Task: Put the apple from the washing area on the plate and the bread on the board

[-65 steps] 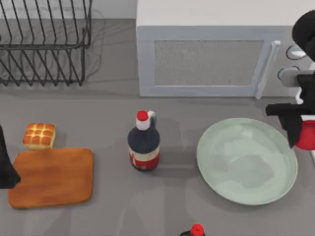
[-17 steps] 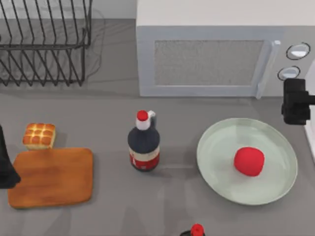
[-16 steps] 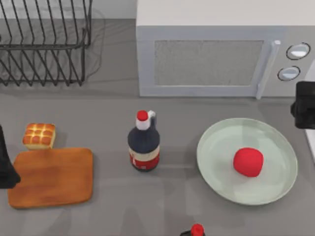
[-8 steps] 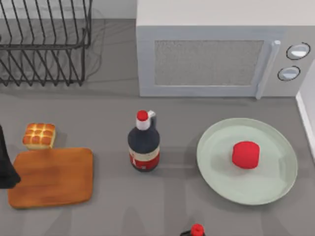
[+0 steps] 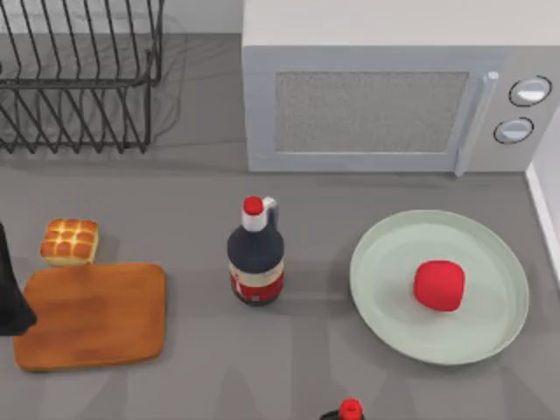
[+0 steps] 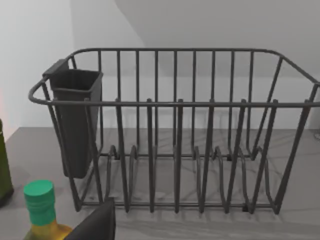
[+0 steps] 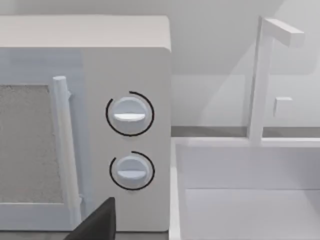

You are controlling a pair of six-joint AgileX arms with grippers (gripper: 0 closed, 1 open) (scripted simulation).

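The apple (image 5: 438, 285) lies on the plate (image 5: 381, 308) near the table's right edge, and the bread (image 5: 69, 241) sits on the table just beyond the far edge of the board (image 5: 92, 315) at the left edge, beside my left arm (image 5: 10, 293). A dark bottle (image 5: 255, 258) stands mid-table between board and plate, with a microwave (image 5: 385, 87) and a wire rack (image 5: 79, 74) along the far edge. I cannot tell how far either set of my fingers is spread or whether they hold anything.

A dark wire dish rack (image 6: 175, 135) with a cutlery cup (image 6: 75, 120) stands on grey counter; a green-capped bottle (image 6: 42, 210) sits near it
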